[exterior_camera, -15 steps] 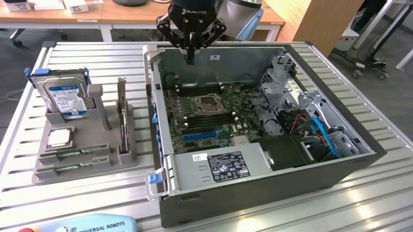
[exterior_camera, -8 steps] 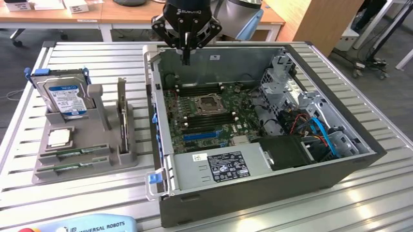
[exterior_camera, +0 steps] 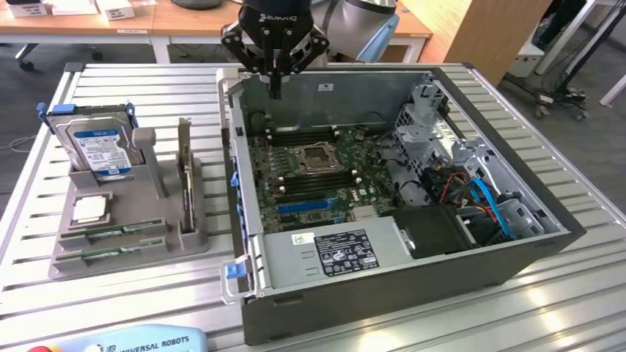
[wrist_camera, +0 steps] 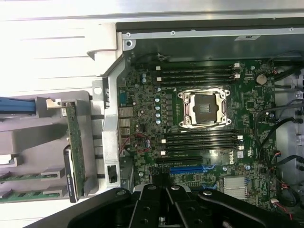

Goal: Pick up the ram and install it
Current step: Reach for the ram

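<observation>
Nearest, a pale blue pendant bears the words "UNIVERSAL ROBOTS". Behind it an open computer case lies on its side. Its grey power supply carries a white-and-black label too small to read, and the green motherboard shows a white "DELL" mark in the wrist view. At the exterior view's left, just beside the case, a grey holder holds the ram, green sticks lying flat in its front slots. Behind them sit a square silver processor and an upright hard drive with a blue label. The gripper hangs over the motherboard, fingers pressed together, carrying nothing. All rests on a slatted metal table; wooden desks stand beyond.
</observation>
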You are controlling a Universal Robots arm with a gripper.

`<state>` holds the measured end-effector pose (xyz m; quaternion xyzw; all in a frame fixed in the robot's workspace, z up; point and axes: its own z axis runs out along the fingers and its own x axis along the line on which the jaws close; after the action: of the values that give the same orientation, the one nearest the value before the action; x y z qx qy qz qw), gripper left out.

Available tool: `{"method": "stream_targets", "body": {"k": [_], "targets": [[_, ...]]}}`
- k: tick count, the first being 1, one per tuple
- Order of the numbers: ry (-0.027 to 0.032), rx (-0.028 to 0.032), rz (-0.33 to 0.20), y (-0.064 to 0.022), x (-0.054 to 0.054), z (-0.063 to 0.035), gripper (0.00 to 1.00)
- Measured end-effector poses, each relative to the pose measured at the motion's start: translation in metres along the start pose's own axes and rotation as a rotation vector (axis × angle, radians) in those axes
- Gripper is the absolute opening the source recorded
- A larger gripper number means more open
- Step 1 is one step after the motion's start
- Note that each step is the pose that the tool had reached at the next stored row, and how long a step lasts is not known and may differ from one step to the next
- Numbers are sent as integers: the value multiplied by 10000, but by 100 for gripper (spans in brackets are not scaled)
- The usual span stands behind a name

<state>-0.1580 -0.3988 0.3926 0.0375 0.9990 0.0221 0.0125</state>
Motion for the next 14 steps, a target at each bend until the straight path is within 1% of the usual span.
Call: {"method": "stream_targets", "body": {"k": [5, 14], "targets": [[0, 0, 0, -5, 58, 1, 10], [0, 0, 0, -16, 203, 3, 10]]}}
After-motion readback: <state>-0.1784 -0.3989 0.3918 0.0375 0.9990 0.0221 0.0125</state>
